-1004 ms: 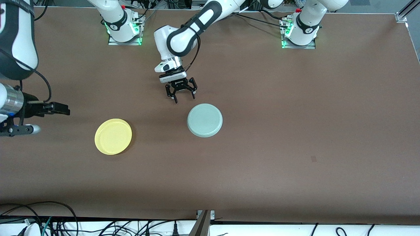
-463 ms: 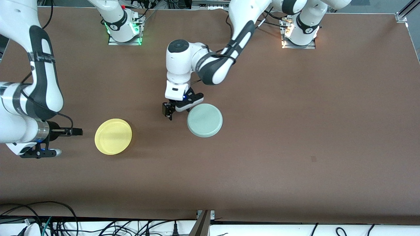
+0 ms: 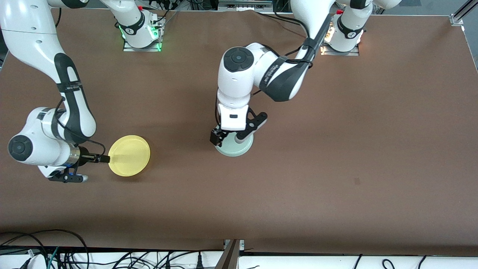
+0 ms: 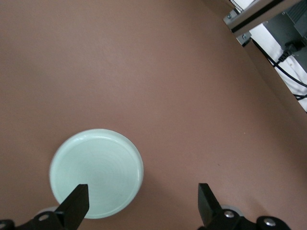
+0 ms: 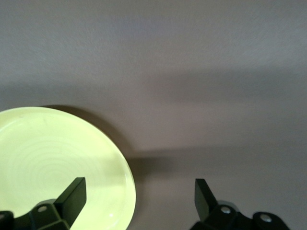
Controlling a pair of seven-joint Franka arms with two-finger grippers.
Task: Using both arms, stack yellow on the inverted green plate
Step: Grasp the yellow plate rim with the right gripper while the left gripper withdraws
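The yellow plate (image 3: 130, 154) lies right side up on the brown table, toward the right arm's end. My right gripper (image 3: 97, 169) is open low at its rim, one finger (image 5: 73, 192) over the plate (image 5: 53, 158) and the other over bare table. The pale green plate (image 3: 236, 149) lies upside down mid-table. My left gripper (image 3: 227, 139) is open well above it and hides much of it. In the left wrist view one finger (image 4: 76, 203) is over the green plate (image 4: 96, 167) and the other is off its rim.
The two plates lie apart with bare table between them. Both arm bases (image 3: 141, 30) stand along the table's edge farthest from the front camera. Cables and a metal bracket (image 3: 232, 251) run along the nearest edge. A small dark mark (image 3: 357, 181) is on the table.
The left gripper rose from beside the green plate to over it. The right arm swung in and brought its gripper to the yellow plate's rim. Neither plate has moved.
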